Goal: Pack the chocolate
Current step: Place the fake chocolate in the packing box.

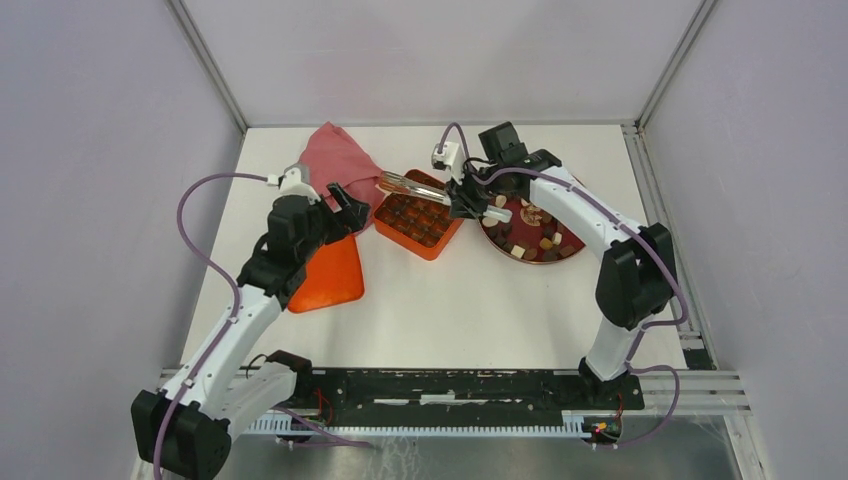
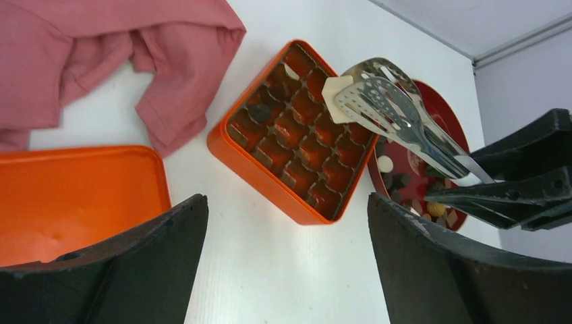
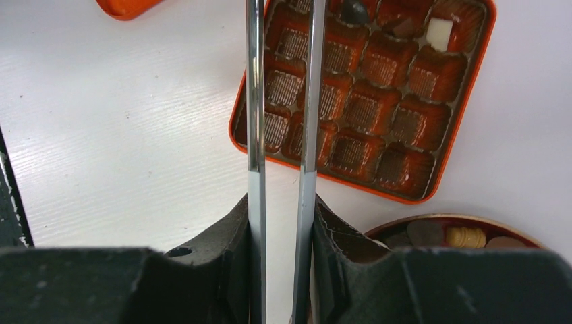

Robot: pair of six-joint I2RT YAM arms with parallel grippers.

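My right gripper [image 3: 282, 223] is clamped on a pair of silver slotted metal tongs [image 2: 398, 115], one black finger pressed against each blade. The tong tips reach over the far edge of the orange square gridded box [image 2: 249, 158]. A cream-white chocolate block [image 2: 334, 94] sits pinched between them, well ahead of my right fingers. Inside the box, a dark round chocolate piece [image 2: 260, 113] lies in one cell and a white chocolate piece [image 3: 439, 32] in a corner cell. The other mixed chocolate pieces [image 1: 545, 243] lie on the dark red round plate [image 2: 445, 115], just beside the box and under my right wrist. My left gripper [image 2: 287, 206] hangs with its jaws spread wide, holding nothing. It is above the white table [image 2: 270, 270], between the flat orange lid [image 2: 74, 196] and the box, apart from every chocolate. A crumpled pink cloth [image 2: 101, 47] lies beyond the lid.
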